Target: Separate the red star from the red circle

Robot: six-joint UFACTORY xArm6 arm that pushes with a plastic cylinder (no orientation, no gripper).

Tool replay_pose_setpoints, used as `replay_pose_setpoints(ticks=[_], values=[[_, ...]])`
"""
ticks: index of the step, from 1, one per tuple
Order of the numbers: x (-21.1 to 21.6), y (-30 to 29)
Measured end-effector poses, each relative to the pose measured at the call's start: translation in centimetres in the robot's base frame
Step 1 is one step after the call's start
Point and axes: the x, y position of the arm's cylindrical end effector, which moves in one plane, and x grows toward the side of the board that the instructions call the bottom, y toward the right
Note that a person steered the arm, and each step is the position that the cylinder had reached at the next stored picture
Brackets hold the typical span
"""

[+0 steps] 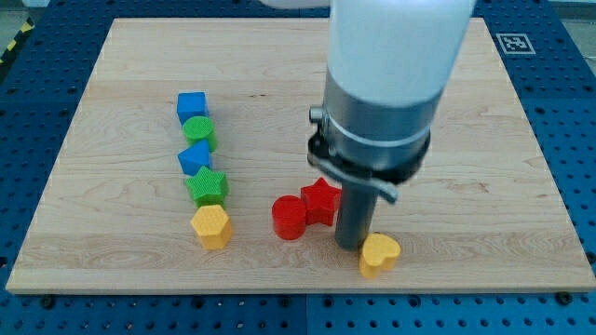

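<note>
Two red blocks touch at lower centre of the bench (112, 56): red star (320, 198) right of red circle (290, 218). My tip (351, 246), holding nothing, stands just right of the star, beside the yellow heart (380, 253). The star looks light, rigid, prone to spin; push a flat flank.

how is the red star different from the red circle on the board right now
The red star has points; the red circle is a round cylinder. The star sits toward the view's right and slightly higher, next to my arm's dark rod; the circle sits to its left, farther from the rod. Both are red and appear to touch. My tip is in view.
</note>
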Motion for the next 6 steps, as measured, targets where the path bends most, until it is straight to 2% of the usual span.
replay_pose_setpoints(ticks=[1,2,6], values=[[0.5,-1.7],[-1.3,-3.5],[-13.2,-3.1]])
